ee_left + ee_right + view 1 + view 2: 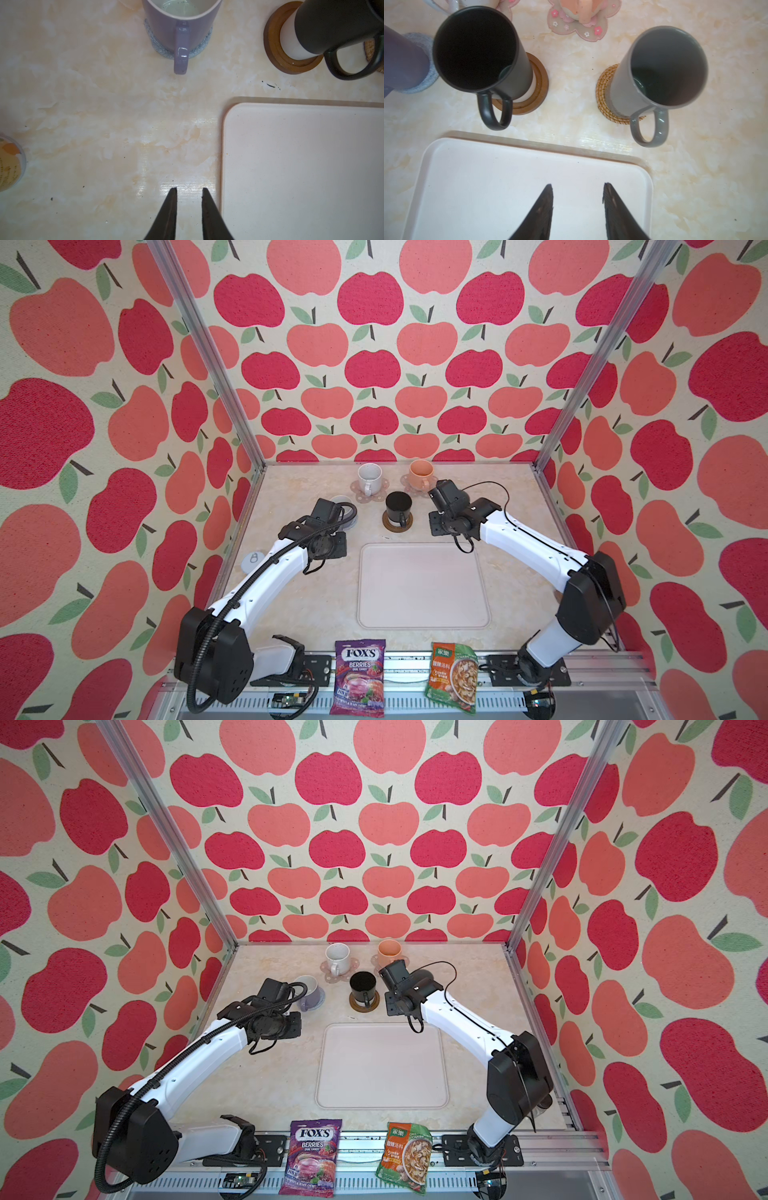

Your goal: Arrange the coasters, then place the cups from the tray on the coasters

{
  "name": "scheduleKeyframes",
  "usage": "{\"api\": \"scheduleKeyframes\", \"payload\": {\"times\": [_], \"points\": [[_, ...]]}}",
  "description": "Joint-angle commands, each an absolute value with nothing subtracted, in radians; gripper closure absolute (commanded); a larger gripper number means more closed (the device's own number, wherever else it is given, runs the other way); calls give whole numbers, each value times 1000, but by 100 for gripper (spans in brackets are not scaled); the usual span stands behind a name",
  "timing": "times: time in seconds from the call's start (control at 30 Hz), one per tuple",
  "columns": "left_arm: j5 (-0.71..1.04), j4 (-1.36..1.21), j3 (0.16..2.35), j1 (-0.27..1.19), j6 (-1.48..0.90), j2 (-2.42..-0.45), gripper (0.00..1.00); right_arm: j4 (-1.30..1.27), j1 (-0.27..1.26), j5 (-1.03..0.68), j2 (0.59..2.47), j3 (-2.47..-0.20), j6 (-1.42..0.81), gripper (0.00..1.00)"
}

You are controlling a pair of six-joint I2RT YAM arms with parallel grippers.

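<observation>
The pale tray lies bare in both top views. Behind it, a speckled white cup and a peach cup each stand on a pink flower coaster. The black cup stands on the brown coaster. The lavender cup stands on the grey woven coaster. The dark grey cup stands on the rattan coaster; my right arm hides it in both top views. My left gripper hangs narrowly open and empty over the table beside the tray. My right gripper is open and empty over the tray's far corner.
A purple candy bag and a green soup packet lie at the table's front edge. A small lidded can stands by the left wall. Metal frame posts stand at the back corners.
</observation>
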State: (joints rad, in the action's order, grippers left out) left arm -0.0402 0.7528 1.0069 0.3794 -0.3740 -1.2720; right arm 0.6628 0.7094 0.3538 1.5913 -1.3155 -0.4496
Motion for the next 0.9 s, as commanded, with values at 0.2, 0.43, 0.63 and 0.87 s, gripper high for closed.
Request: {"api": "scheduleKeyframes", "payload": {"times": [0.2,0.43,0.63,0.87], "points": [[-223,839,1053,364,-284,-1233,74,639,573,463,1347,-1119,-355,55],[-337,801,1012,341,-284,-1226,74,572,426,450,1181,-973,-315,51],[-402,757,965,333,-299,-1177,73,533,327,409,1088,-886,-311,49],[-474,659,861,282,-313,-1095,71,475,246,388,1067,-825,-277,46]]}}
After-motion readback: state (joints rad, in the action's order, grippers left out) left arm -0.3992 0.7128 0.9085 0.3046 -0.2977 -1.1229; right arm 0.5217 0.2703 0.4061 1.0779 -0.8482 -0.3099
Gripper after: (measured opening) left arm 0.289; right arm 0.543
